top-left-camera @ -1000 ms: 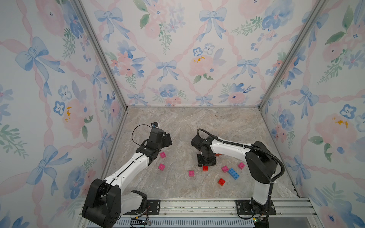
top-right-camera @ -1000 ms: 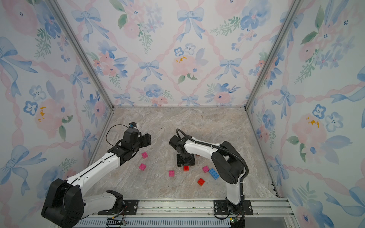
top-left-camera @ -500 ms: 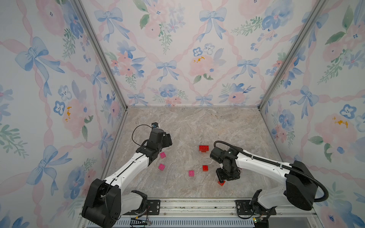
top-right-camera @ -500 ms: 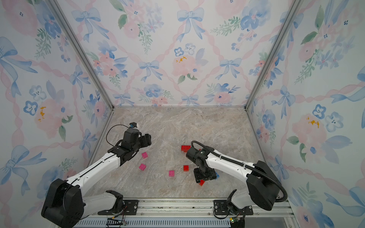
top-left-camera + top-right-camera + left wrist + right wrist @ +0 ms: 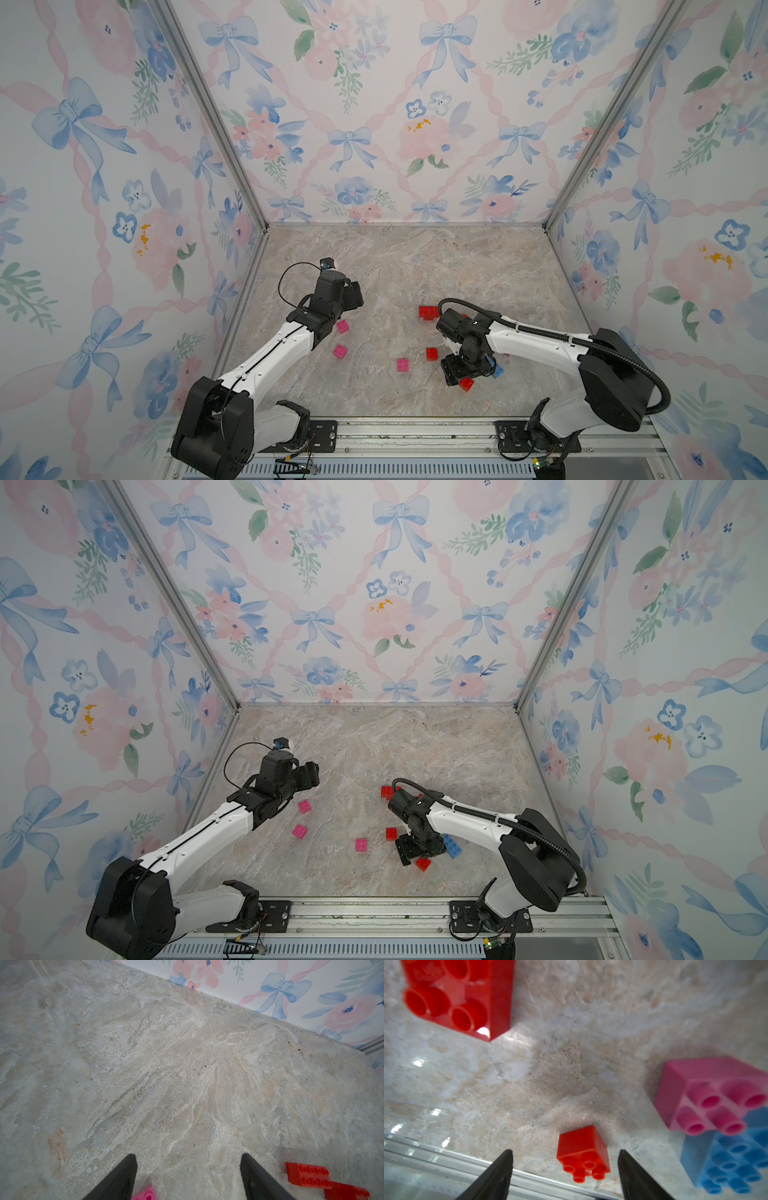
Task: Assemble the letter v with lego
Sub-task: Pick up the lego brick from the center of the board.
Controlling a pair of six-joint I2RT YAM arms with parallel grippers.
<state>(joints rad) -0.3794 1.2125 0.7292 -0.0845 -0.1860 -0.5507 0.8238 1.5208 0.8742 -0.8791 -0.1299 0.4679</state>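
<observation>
Lego bricks lie scattered on the marbled floor in both top views. My right gripper (image 5: 457, 376) (image 5: 565, 1152) hangs open over a small red brick (image 5: 466, 384) (image 5: 583, 1155), which lies loose between its fingertips near the front rail. A blue long brick (image 5: 452, 845) (image 5: 726, 1163) and a pink brick (image 5: 708, 1095) sit right beside it, and another small red brick (image 5: 432, 353) (image 5: 456, 995) is close by. Two long red bricks (image 5: 428, 311) (image 5: 307, 1175), joined in a step, rest mid-floor. My left gripper (image 5: 353, 295) (image 5: 188, 1156) is open and empty above bare floor, with a pink brick (image 5: 145, 1194) at its base.
Two more pink bricks (image 5: 343, 326) (image 5: 340, 351) (image 5: 402, 364) lie left of centre. The metal front rail (image 5: 415, 428) runs close in front of the right gripper's red brick. Flowered walls (image 5: 395, 124) close in the back and both sides.
My right gripper left the long red bricks mid-floor, swung toward the front and opened wider over the small red brick. The left arm has not moved.
</observation>
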